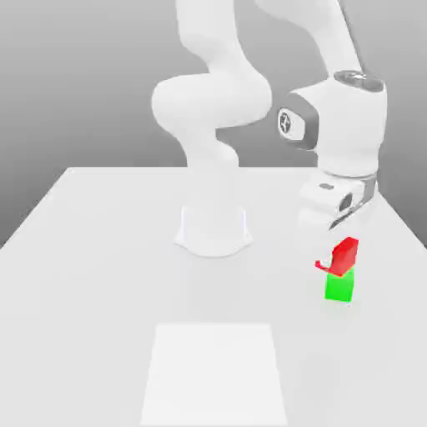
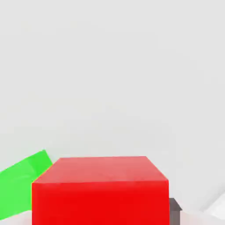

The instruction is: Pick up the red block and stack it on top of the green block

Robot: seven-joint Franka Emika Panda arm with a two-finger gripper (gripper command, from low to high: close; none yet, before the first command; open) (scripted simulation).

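The red block [image 1: 344,253] sits tilted just under my gripper [image 1: 340,240] at the exterior view's right. In that picture it lies right above the green block [image 1: 339,286] and meets its top edge. I cannot tell whether the red block rests behind the green one or is lifted. In the hand view the red block [image 2: 100,193] is close between the jaws. A dark finger pad [image 2: 174,210] lies flush against its side. The green block [image 2: 19,186] shows partly behind it, off to one side. My gripper is shut on the red block.
The arm's white base [image 1: 213,229] stands mid-table. A pale square patch [image 1: 214,374] lies on the table [image 1: 83,275] near the front edge. The table's edge at the exterior view's right runs close to the blocks.
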